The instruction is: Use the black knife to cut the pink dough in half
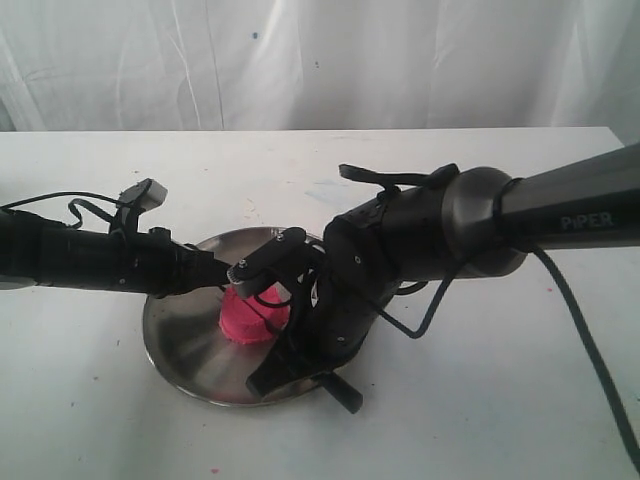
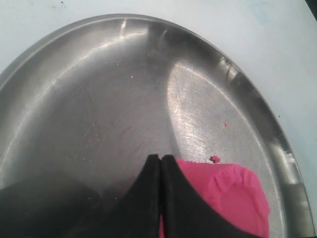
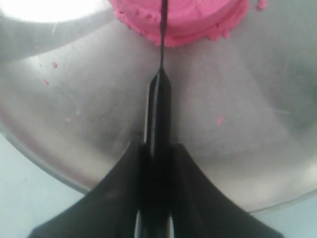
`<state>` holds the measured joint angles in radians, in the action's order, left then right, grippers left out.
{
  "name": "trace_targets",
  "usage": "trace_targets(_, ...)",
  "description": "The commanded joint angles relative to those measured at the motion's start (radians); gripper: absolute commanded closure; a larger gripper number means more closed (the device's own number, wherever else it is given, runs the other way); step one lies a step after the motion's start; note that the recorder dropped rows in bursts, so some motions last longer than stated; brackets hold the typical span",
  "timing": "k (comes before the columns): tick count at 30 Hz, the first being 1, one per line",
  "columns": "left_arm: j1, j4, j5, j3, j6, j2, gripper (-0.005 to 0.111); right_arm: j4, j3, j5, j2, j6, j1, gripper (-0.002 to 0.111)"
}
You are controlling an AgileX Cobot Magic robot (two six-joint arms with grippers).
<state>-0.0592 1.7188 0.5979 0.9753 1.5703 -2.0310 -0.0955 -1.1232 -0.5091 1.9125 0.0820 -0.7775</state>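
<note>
The pink dough (image 1: 252, 320) lies as one lump on the steel plate (image 1: 185, 345). My right gripper (image 3: 157, 148) is shut on the handle of the black knife (image 3: 158, 106). The thin blade runs edge-on into the middle of the pink dough (image 3: 193, 20). In the exterior view the right gripper (image 1: 300, 345) hangs low over the plate's near right side, hiding most of the knife. My left gripper (image 2: 161, 158) is shut, its tips beside and touching the pink dough (image 2: 240, 196), low over the plate (image 2: 99, 99). From the exterior view the left gripper (image 1: 220, 277) reaches in from the left.
Small pink crumbs (image 3: 219, 119) are scattered over the steel plate. The plate sits on a white table (image 1: 480, 420) with a white cloth backdrop behind. A black cable (image 1: 590, 350) trails from the right arm over the table's right side.
</note>
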Motion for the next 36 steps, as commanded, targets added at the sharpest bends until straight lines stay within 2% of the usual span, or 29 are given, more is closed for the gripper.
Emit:
trace_targets(1, -0.004, -0.023, 0.005, -0.008, -0.002, -0.007, 0.107, 0.000, -0.009, 0.009, -0.018, 0.012, -0.002, 0.108)
trace_targets(36, -0.004, -0.020, 0.022, -0.008, -0.004, -0.004, 0.107, 0.006, -0.005, -0.007, 0.002, 0.012, -0.002, 0.108)
